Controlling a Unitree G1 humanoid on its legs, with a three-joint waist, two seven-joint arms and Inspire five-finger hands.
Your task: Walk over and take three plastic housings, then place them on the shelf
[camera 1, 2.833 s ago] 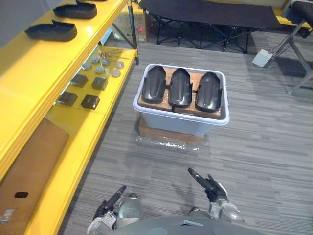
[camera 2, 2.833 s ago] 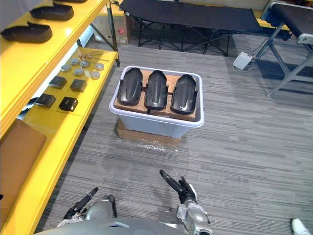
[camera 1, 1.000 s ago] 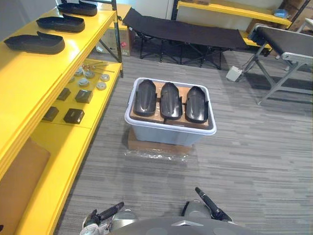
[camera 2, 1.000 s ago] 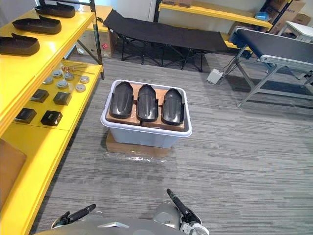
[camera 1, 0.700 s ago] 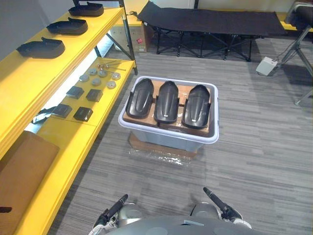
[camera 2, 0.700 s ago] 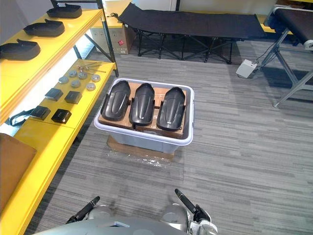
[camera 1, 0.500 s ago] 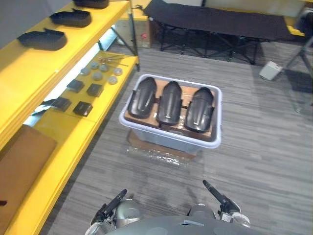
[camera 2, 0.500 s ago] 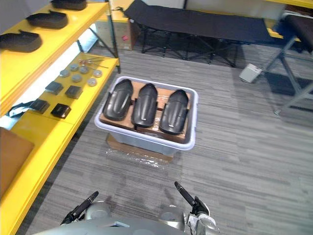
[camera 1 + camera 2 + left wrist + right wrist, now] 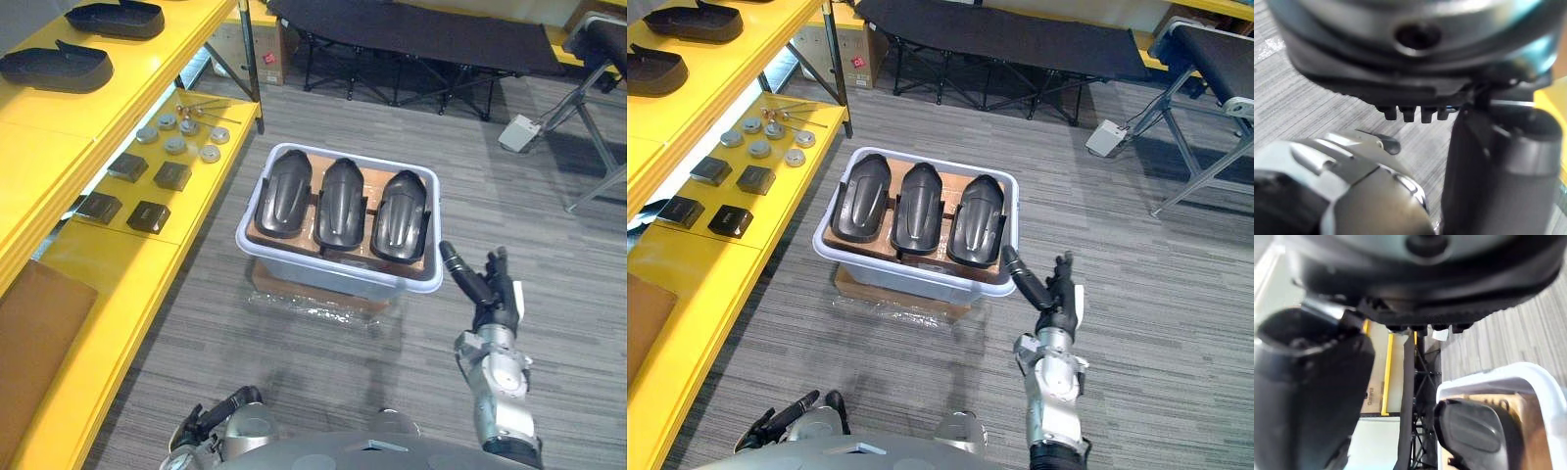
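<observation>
The yellow shelf runs down my left side in two tiers. Grey carpet floor lies open between me and the white bin, and it is just as open to the bin's right. Only a narrow strip of floor separates the bin's left wall from the edge of the lower tier. One black folding cot stands across the far end.

The bin sits on one flat cardboard box. Inside it three plastic housings lie side by side on a brown sheet, each running from the near rim towards the far rim. Three more housings rest on the shelf's top tier.

My right hand is raised near the bin's near right corner. Its fingers are straight and spread and hold nothing. I cannot tell whether they touch the rim. My left hand hangs low by my side over bare carpet, its fingers relaxed and empty.

On the lower tier lie four dark square blocks and, beyond them, six small round discs.
</observation>
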